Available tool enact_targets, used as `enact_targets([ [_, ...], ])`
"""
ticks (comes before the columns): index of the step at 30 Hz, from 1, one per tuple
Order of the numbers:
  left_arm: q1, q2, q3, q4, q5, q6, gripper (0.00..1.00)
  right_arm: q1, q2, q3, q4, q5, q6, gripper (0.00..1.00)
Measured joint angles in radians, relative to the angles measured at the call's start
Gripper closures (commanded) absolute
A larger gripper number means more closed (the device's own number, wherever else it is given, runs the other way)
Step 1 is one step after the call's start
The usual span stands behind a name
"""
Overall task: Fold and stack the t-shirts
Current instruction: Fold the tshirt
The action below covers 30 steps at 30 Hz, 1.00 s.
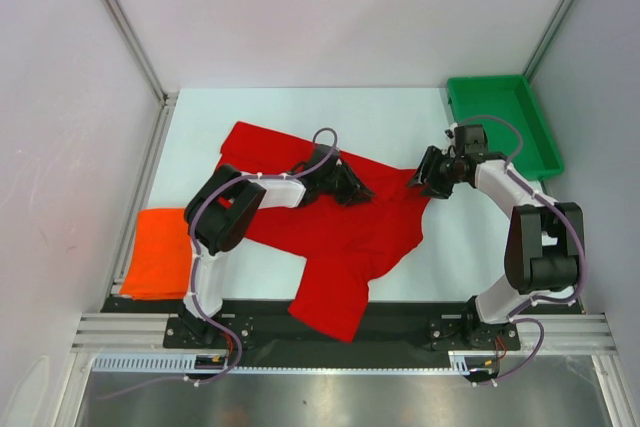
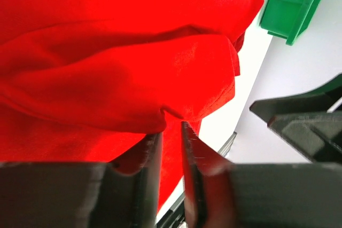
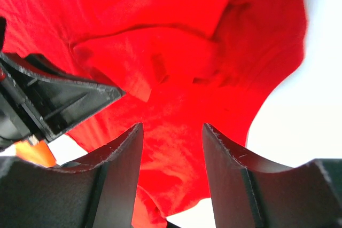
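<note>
Orange t-shirt [image 1: 155,252]: folded rectangle at left edge of table [image 1: 300,112], untouched; judged base of stack

My left claw [image 1: 355,190]: over middle of red t-shirt [image 1: 330,247], which lies spread and rumpled at table centre; jaws nearly together, slim gap, raised fold at tips; cannot tell if cloth caught

My right claw [image 1: 425,179]: at red shirt's right edge, jaws spread, cloth beneath, nothing pinched; judged placed for matching grab

Green tray [image 1: 495,122]: far right, apart from shirts

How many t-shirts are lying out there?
2. A bright red cloth t-shirt lies rumpled in the middle; an orange folded cloth t-shirt sits at the near left. Another could hide beneath the red one.
</note>
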<state>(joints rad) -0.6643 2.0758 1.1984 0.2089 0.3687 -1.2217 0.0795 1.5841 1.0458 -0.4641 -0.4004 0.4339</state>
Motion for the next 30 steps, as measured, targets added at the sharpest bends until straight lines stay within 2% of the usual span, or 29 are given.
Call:
enact_targets([
  [1,0.0,0.0,0.0,0.0,-0.001,-0.002,0.8,-0.008,0.007,0.0,0.006,-0.006,0.004,0.46],
  [2,0.0,0.0,0.0,0.0,-0.002,-0.005,0.87,-0.014,0.014,0.001,0.01,-0.01,0.009,0.47],
  [6,0.0,0.0,-0.002,-0.003,-0.01,-0.01,1.0,-0.016,0.035,0.006,0.018,-0.026,0.024,0.46],
  [13,0.0,-0.006,-0.002,-0.091,-0.029,0.04,1.0,-0.021,0.053,0.017,0.042,-0.054,0.043,0.43],
  [23,-0.001,-0.1,0.0,-0.206,-0.047,0.153,1.0,-0.032,0.147,0.048,0.051,-0.071,0.04,0.5],
  [27,-0.001,-0.1,0.002,-0.221,-0.045,0.164,1.0,-0.035,0.169,0.063,0.049,-0.068,0.032,0.43],
  [30,-0.001,-0.1,0.002,-0.226,-0.043,0.171,1.0,-0.038,0.177,0.064,0.05,-0.068,0.026,0.44],
])
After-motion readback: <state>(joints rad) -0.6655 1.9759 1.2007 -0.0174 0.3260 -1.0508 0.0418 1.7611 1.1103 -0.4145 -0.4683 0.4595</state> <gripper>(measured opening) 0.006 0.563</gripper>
